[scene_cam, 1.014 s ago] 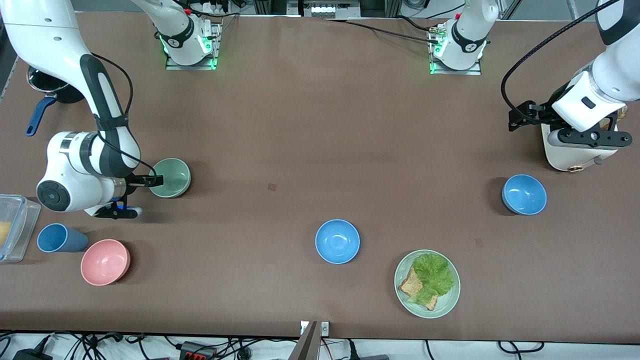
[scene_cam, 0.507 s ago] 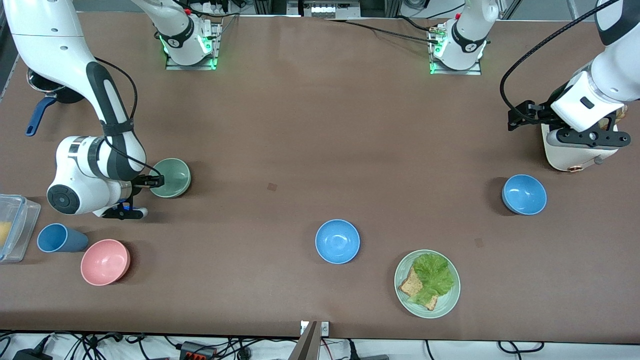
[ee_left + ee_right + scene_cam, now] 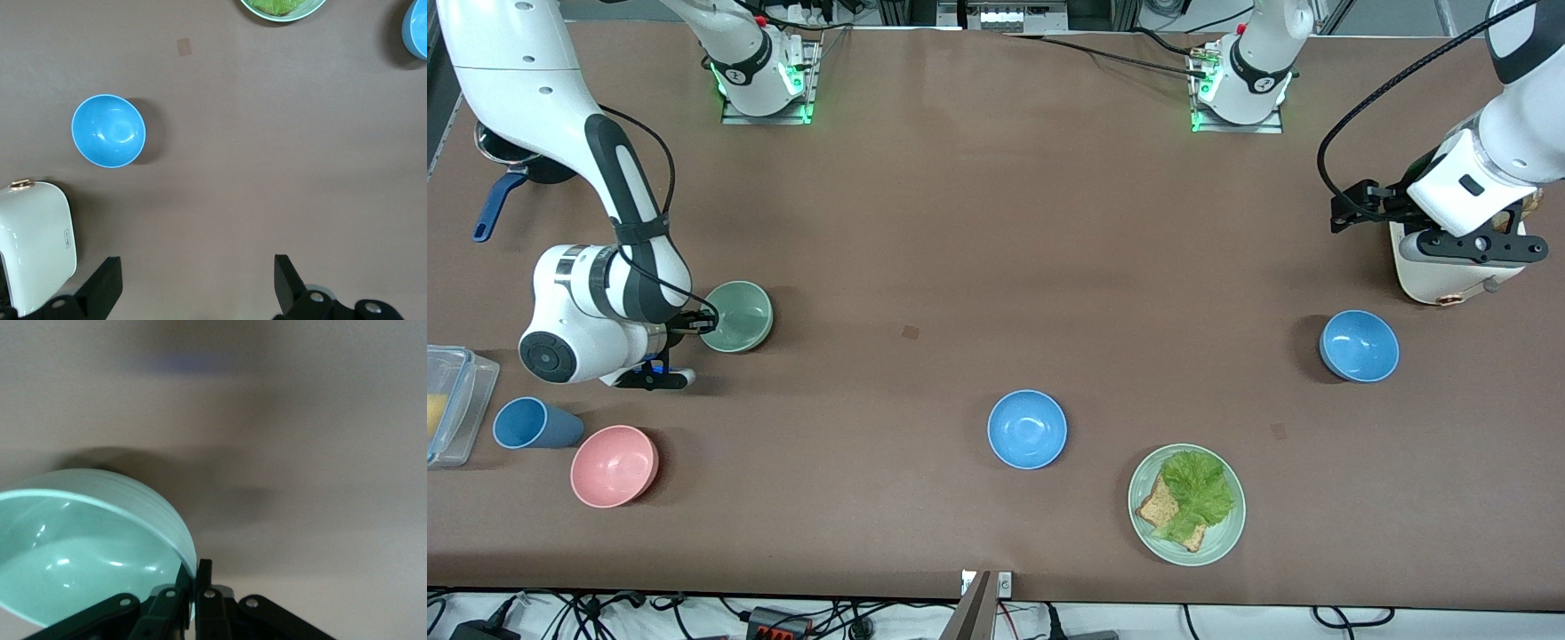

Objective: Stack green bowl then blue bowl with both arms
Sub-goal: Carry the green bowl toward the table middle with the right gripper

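Note:
The green bowl (image 3: 738,316) sits toward the right arm's end of the table. My right gripper (image 3: 701,327) is shut on its rim, one finger inside and one outside. In the right wrist view the green bowl (image 3: 80,553) fills the lower corner, with the right gripper (image 3: 195,577) pinching its wall. One blue bowl (image 3: 1027,429) rests mid-table, nearer the front camera. A second blue bowl (image 3: 1359,346) lies toward the left arm's end. My left gripper (image 3: 1472,249) hangs open over a white appliance (image 3: 1440,271). The left wrist view shows the left gripper (image 3: 198,287) empty, with that second blue bowl (image 3: 108,131) apart from it.
A pink bowl (image 3: 615,466), a blue cup (image 3: 534,424) and a clear container (image 3: 449,404) stand nearer the front camera than the green bowl. A dark pot with a blue handle (image 3: 494,204) stands at the right arm's end. A plate with bread and lettuce (image 3: 1227,542) lies beside the middle blue bowl.
My right gripper has shut on the green bowl's rim. The bowl and the right wrist have shifted slightly toward the table's middle. The left arm has hardly moved.

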Robot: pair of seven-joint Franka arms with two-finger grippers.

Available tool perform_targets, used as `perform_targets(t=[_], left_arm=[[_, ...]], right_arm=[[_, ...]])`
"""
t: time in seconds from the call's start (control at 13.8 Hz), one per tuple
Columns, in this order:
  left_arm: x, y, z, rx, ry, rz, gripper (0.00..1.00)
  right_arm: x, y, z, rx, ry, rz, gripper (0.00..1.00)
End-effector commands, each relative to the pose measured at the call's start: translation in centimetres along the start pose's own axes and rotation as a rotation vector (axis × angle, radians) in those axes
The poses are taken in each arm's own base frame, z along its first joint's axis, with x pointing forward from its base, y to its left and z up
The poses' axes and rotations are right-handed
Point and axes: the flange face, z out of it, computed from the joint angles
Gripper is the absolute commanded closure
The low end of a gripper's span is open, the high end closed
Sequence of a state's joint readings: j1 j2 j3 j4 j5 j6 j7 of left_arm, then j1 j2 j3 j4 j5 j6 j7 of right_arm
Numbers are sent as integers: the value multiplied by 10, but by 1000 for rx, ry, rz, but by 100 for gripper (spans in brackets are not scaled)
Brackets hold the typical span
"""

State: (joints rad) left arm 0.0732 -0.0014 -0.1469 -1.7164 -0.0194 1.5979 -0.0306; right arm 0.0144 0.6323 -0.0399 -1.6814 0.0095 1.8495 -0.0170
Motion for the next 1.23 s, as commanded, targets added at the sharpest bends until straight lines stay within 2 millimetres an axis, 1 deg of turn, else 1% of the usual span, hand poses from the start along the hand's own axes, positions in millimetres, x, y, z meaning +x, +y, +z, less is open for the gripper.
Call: perform_targets(t=[0.0,0.14,0.22,0.29,0.36,0.43,0.51,0.58,0.65,0.72,0.8,0.94,1.01,1.09,1.16], left_arm=[[4,0,-5,-14,-6,3,0],[4,0,-5,-16,-7,2,0],[4,-1,-5,-16,-7,0,0],[4,-1,-5,-16,-7,-1,0],[4,-1,-5,-16,-7,-1,0],[4,-2,-5,-13,-7,2,0],[4,-3,-5,-12,-7,2,0],[4,-4,-5,-10,-7,1,0],[5,-4,-5,-10,-7,1,0],[5,-4,-5,-7,-7,1,0],[6,-5,-3,-5,-8,-1,0],[7,-5,-2,-5,-10,1,0],[7,-6,-2,-5,-10,-1,0],[6,-6,-1,-7,-13,-3,0],[7,-8,-1,-7,-14,-6,0]], right_arm=[[-3,-20,-15,7,-13,-39,100],[-11,-64,-46,17,-20,-98,100],[-14,-89,-65,27,-13,-129,100],[-19,-119,-82,36,1,-162,100],[-26,-152,-89,44,10,-195,100],[-34,-183,-90,45,17,-217,100],[-44,-217,-88,34,21,-248,100],[-55,-258,-81,23,25,-281,100],[-64,-297,-73,9,49,-273,100],[-70,-326,-63,6,75,-253,100],[-73,-351,-51,11,98,-247,100],[-71,-382,-27,63,113,-231,100],[-73,-399,-15,87,115,-230,100],[-78,-419,-9,107,135,-218,100],[-80,-432,-1,115,147,-194,100]])
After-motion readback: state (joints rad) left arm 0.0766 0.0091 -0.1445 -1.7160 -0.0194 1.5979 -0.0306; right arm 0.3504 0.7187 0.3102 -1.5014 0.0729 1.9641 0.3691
